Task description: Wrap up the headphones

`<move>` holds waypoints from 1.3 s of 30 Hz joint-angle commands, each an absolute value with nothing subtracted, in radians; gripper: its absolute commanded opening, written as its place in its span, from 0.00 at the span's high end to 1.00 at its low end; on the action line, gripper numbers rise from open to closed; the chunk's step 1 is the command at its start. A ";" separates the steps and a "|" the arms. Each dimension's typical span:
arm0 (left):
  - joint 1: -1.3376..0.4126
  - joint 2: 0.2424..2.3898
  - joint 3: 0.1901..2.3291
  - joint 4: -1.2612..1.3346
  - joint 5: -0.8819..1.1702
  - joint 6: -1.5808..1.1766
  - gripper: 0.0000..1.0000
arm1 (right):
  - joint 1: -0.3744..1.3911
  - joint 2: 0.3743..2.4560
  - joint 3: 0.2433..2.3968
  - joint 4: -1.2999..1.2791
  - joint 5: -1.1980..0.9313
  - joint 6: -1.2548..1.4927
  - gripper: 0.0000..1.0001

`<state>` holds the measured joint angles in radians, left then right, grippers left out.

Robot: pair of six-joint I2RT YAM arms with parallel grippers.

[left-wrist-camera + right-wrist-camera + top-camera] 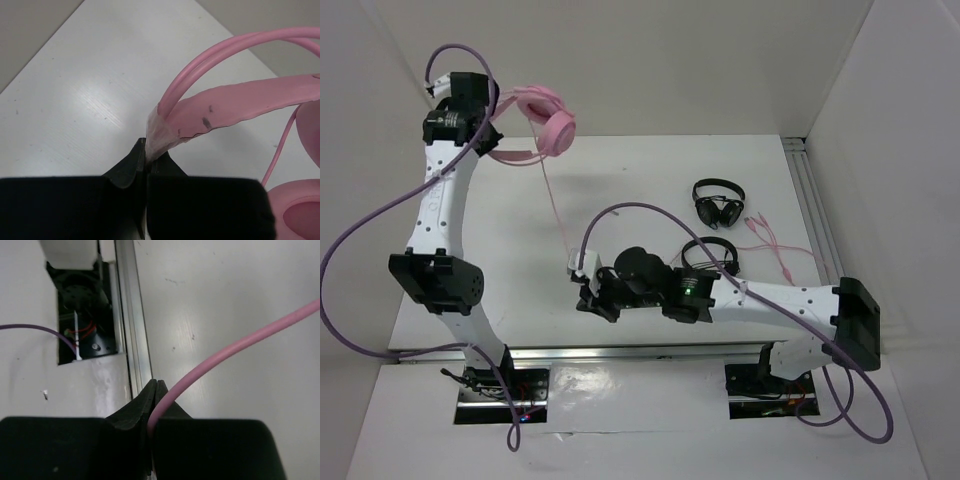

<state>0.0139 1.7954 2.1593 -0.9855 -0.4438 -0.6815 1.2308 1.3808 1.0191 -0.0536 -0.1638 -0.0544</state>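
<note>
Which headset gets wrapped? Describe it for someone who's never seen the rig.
At the far left corner of the table, the left end effector pinches a headband. That is the pink headset, with round padded cups and a thin pink cable; the two other headsets, at right, are small and black.

The left arm [445,200] and right arm [770,300] are white links with black joint housings, purple cables [360,230] alongside. A green light [688,288] glows behind the right gripper [156,386].
</note>
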 commanded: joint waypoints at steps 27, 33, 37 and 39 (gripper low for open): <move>-0.325 1.378 1.278 -0.577 -0.233 -0.129 1.00 | 1.005 1.378 1.470 -0.195 0.422 -0.541 1.00; -0.495 1.217 1.215 -0.586 -0.141 -0.055 1.00 | 0.845 1.382 1.439 -0.071 0.309 -0.533 1.00; -0.557 1.131 1.249 -0.639 -0.086 -0.055 1.00 | 0.705 1.405 1.439 -0.071 0.168 -0.465 1.00; -0.557 1.089 1.307 -0.672 -0.086 -0.084 1.00 | 0.649 1.405 1.408 -0.060 0.026 -0.421 1.00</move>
<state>-0.5613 1.1603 1.2240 -0.6735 -0.1387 -0.0578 0.7158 1.4090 1.4296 -0.1619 0.2173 -0.4908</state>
